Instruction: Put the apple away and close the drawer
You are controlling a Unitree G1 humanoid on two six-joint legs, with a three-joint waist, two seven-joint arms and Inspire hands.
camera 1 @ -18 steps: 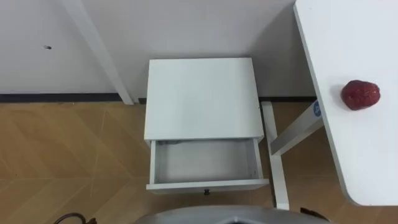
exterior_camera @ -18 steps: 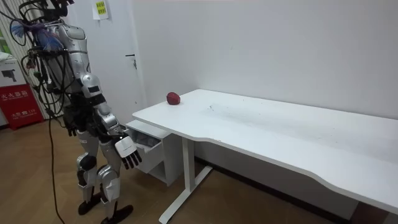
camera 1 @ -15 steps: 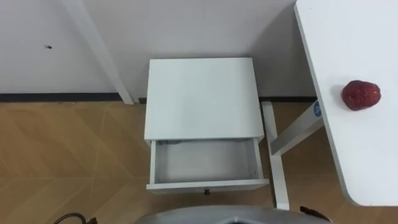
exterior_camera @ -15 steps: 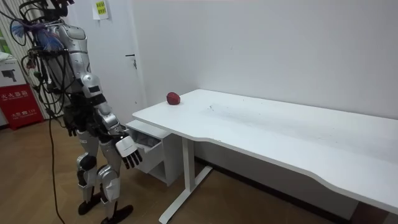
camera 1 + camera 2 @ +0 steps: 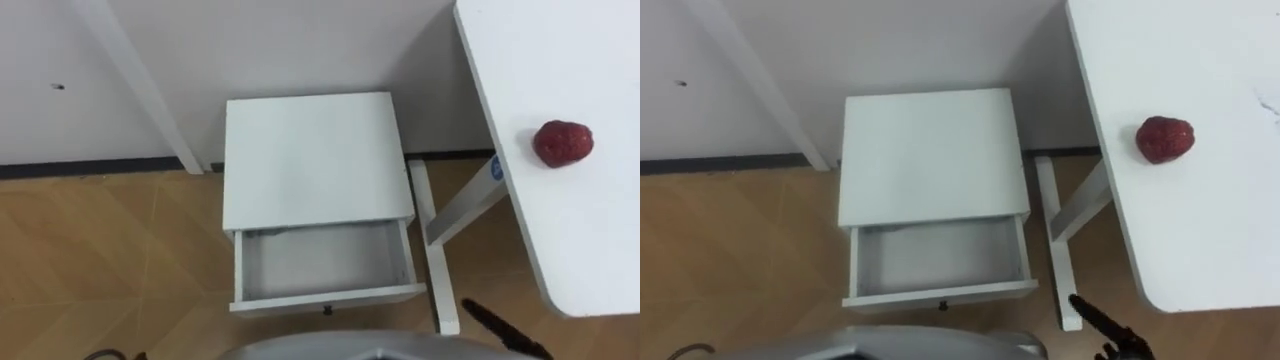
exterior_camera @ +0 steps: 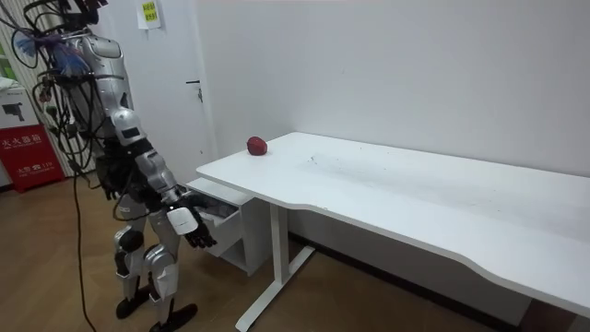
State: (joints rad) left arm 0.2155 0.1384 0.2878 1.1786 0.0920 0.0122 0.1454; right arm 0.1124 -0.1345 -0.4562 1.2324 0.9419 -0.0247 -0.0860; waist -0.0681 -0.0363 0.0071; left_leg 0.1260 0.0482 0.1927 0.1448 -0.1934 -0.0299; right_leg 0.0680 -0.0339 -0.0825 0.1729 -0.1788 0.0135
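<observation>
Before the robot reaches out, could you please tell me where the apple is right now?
The apple lies on the white table at the eye view's right, near the wall end, right of the cabinet with the open drawer.

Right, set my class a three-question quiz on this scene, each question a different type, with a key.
1. Fill in: the apple rests on the white ____.
2. Multiple choice: the drawer is A) shut, B) open and empty, C) open and full.
3. True or false: the apple is already inside the drawer.
Key: 1 table; 2 B; 3 false.
</observation>
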